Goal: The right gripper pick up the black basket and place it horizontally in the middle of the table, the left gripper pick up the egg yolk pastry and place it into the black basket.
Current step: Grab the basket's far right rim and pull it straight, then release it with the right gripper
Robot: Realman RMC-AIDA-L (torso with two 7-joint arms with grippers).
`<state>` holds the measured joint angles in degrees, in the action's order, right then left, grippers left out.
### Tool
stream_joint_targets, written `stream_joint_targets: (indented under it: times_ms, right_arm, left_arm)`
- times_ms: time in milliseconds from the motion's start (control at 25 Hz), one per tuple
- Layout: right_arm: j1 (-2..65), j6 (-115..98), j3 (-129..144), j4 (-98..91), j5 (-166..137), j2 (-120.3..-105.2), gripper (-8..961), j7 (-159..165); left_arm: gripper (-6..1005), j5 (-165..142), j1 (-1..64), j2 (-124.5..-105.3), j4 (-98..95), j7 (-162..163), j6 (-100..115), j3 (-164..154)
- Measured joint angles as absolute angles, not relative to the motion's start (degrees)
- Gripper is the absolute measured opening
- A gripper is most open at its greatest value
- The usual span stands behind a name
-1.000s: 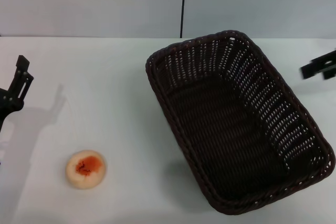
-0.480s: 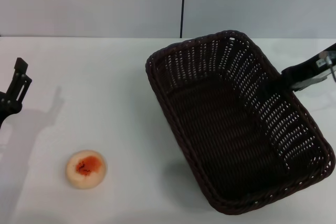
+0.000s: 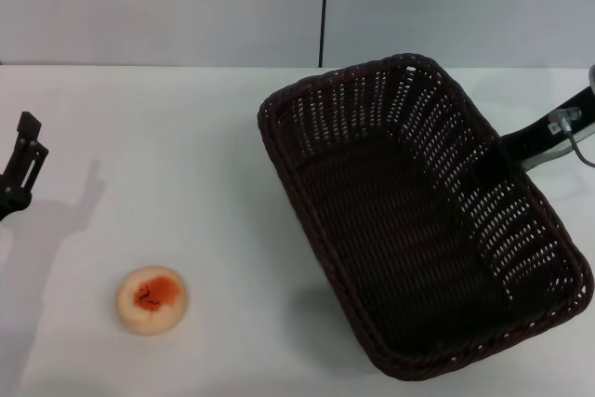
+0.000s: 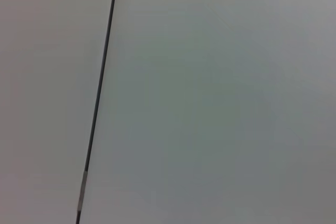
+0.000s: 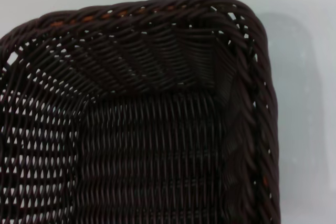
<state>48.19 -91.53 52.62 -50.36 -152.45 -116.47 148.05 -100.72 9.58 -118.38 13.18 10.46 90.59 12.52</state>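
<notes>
From the head camera, the right tool point(image 3: 493, 157) is at the long side of the black basket point(image 3: 418, 220), right at the rim, reaching in from the outer side. I cannot tell if it is spread or pressed together, or if it is pinching the rim. The basket sits on the white table point(image 3: 214, 137), turned at a slant, not yet straight across the middle. The left tool point(image 3: 20, 160) is far off on the other side, and its two thin fingers look a little spread, holding nothing. The round pastry point(image 3: 152, 299) lies on the table near the left tool, on the side closer to the robot, and well apart from the basket.

The left wrist camera shows only a plain grey wall with a thin dark line. No tool and no thing of the task is there.

The right wrist camera looks down into one corner of the basket point(image 5: 157, 103), just below the right tool. The braided rim looks thick and firm.

I think the basket is light and stiff, and the rim is the best place to grab. The pastry looks soft and easy to squash, so it wants a gentle hold at its sides.

I see no words or labels anywhere.
</notes>
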Motion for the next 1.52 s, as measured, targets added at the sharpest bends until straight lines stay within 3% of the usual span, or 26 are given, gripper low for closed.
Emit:
stream_joint_targets:
  times_ms: [400,640,720,920,1040,1200,1520]
  right_arm:
    - [46.78,-90.17,52.8,-53.46,-151.97,-117.03,378,145.48]
    - [46.15,-95.23,52.84,-57.73,-148.3,-117.04,146,133.08]
    - [46.44,-97.09,52.96,-59.08,-147.94,-116.88,121,129.85]
    - [47.03,-100.15,54.36,-64.65,-148.2,-116.17,121,121.4]
    - [49.28,-102.79,55.97,-65.73,-148.2,-114.84,121,115.34]
    - [50.75,-103.22,58.18,-65.44,-148.27,-114.67,121,110.44]
    - [50.84,-92.3,64.82,-64.12,-148.12,-118.29,120,103.16]
  left_arm:
    - [824,-101.0,8.83,-118.39,13.31,10.5,91.06,12.44]
    - [824,-101.06,8.6,-118.34,13.22,10.86,92.28,12.0]
    - [824,-101.08,8.6,-118.33,13.2,11.71,92.62,11.8]
    - [823,-101.12,8.61,-118.37,13.22,12.53,93.97,11.04]
    - [823,-101.18,8.55,-118.29,12.96,12.65,95.72,8.11]
    - [823,-101.2,7.98,-118.31,12.79,12.96,97.17,6.32]
    - [823,-101.17,7.03,-118.57,13.85,13.68,98.67,4.43]
